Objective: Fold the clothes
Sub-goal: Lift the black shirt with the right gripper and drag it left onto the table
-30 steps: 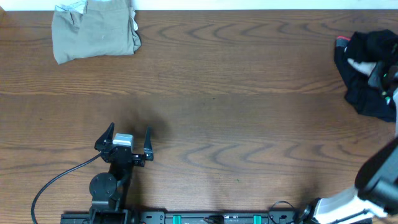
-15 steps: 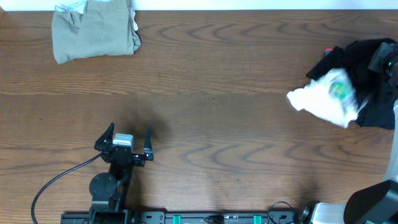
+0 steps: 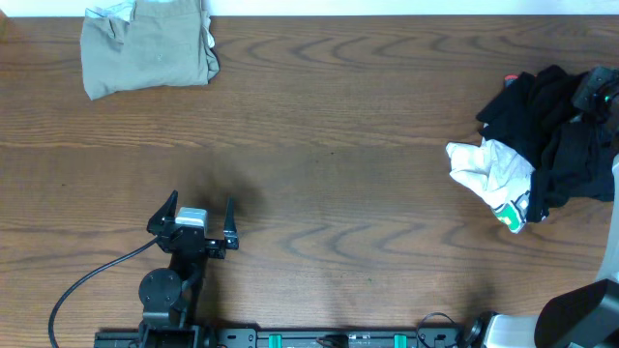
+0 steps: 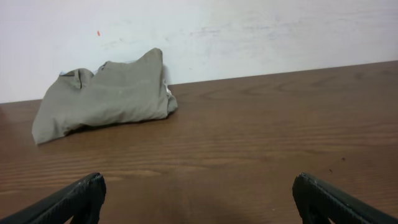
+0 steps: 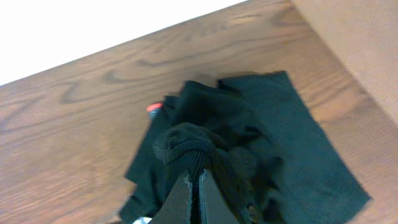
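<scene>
Table (image 3: 338, 126): you had brown wood grain.
Far-left corner: khaki garment (image 3: 147, 48) lay bunched.
Right edge: black clothes (image 3: 566, 145) touched white garment (image 3: 491, 166).

No text, number or brand name can be read in any of the views. On the white garment (image 3: 488, 166), at the right side of the overhead frame, a small green print (image 3: 510, 209) is seen near its lower edge, but it is too small and blurred to be read. In the upper left of the left wrist frame, a small red mark (image 4: 98, 33) is seen on the wall (image 4: 261, 31); no letter or sign can be made out in it.
</scene>
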Available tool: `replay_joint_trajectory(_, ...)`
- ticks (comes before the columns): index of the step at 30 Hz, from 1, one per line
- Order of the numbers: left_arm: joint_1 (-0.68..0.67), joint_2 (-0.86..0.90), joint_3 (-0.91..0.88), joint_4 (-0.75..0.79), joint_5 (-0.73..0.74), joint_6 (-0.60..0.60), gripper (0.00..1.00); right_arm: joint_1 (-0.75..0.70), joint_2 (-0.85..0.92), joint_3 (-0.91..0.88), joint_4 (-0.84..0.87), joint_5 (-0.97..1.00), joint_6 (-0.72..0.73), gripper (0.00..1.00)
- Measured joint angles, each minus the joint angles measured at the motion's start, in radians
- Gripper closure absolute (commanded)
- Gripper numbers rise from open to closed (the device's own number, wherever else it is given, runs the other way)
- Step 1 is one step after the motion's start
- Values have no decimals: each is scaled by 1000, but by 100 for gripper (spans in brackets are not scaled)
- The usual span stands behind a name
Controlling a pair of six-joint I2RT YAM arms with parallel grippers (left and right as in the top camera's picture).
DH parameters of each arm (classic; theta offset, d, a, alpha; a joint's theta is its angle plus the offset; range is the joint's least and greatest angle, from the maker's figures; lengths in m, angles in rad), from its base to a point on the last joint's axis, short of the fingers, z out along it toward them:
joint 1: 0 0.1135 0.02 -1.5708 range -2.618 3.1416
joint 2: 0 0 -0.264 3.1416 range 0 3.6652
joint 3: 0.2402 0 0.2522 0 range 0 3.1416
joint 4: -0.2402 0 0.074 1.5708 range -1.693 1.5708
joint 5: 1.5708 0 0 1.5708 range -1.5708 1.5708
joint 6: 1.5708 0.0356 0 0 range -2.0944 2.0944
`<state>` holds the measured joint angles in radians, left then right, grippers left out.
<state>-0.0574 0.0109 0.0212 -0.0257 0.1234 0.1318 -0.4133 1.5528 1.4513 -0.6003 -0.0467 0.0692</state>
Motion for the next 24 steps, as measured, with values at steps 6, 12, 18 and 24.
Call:
replay_joint_trajectory(6, 0, 0, 0, 0, 0, 0, 2, 51, 0, 1, 82, -178, 31, 99)
replay_joint_trajectory(12, 0, 0, 0, 0, 0, 0, 2, 220, 0, 1, 166, -242, 55, 99)
replay_joint_trajectory(18, 0, 0, 0, 0, 0, 0, 2, 372, 0, 1, 232, -249, 98, 99)
replay_joint_trajectory(24, 0, 0, 0, 0, 0, 0, 2, 563, 0, 1, 280, -245, 122, 99)
